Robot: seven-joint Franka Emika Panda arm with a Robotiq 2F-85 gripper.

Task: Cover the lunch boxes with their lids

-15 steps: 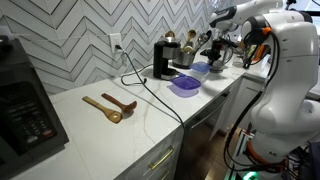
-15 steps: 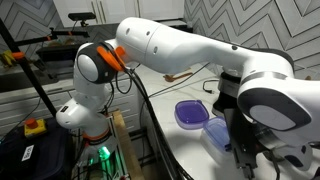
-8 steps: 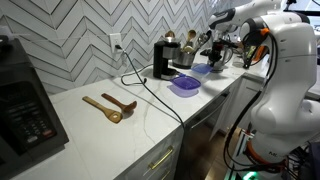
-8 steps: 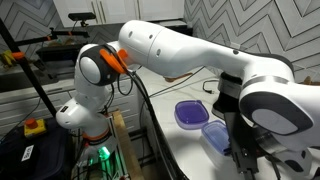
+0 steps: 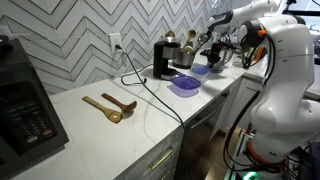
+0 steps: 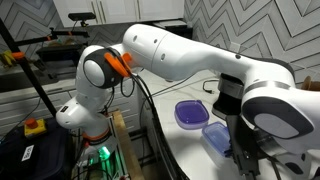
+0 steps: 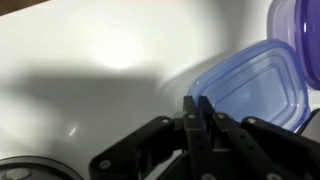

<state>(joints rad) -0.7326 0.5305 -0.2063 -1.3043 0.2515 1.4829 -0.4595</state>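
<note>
Two lunch boxes stand close together on the white worktop [image 5: 95, 128]: a rounded purple plastic box [image 5: 184, 86] and a matching blue plastic box [image 7: 245, 85] just beside it. The gripper [image 7: 197, 101] is at the blue one's rim with its fingers [image 7: 190, 125] pressed narrowly together. Whether they pinch it is unclear.

Counter [image 5: 80, 125] ran along the wall. A large appliance [image 5: 25, 100] sat at its left end. Two spoons [image 5: 110, 106] lay side by side mid-counter, roughly halfway between the back and front edges. A coffee machine [image 5: 163, 60] stood at the back edge, right of the spoons. A cable [image 5: 150, 95] crossed from back edge to front edge between spoons and machine. One lunch box stood near the front edge, before the machine. The other lunch box stood just beyond it toward the right end; contact between them unclear.
</note>
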